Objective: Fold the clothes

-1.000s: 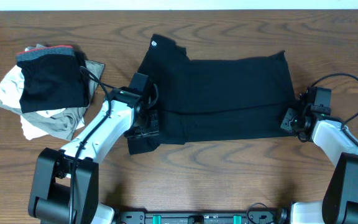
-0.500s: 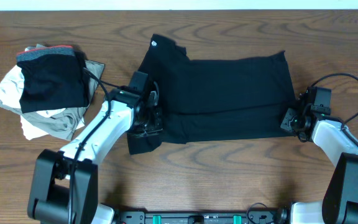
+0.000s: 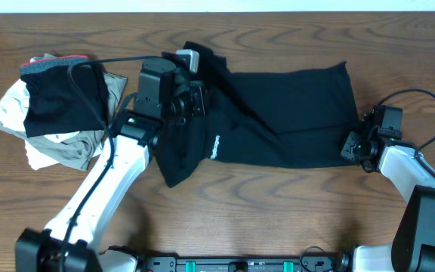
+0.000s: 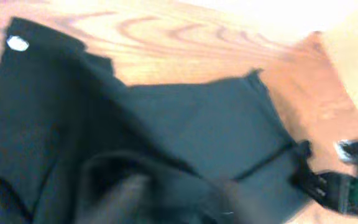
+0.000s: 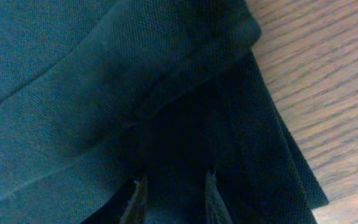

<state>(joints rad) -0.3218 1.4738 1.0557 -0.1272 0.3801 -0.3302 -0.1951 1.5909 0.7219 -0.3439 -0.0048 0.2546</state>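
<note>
Black clothes (image 3: pixel 293 113), right gripper (image 3: pixel 352 146) resting part open on them near the tabletop's right edge as an anchor; left gripper (image 3: pixel 192 100) over the bunched left end, grip unclear.

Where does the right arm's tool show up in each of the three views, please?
Overhead: the right tool is at far right, at the black garment's lower right corner.
Left wrist: blurred, lower right, at the same garment edge.
Right wrist: only its fingertips, bottom centre, over black cloth.
Shared landmark: the garment's right hem against the wooden table.
</note>
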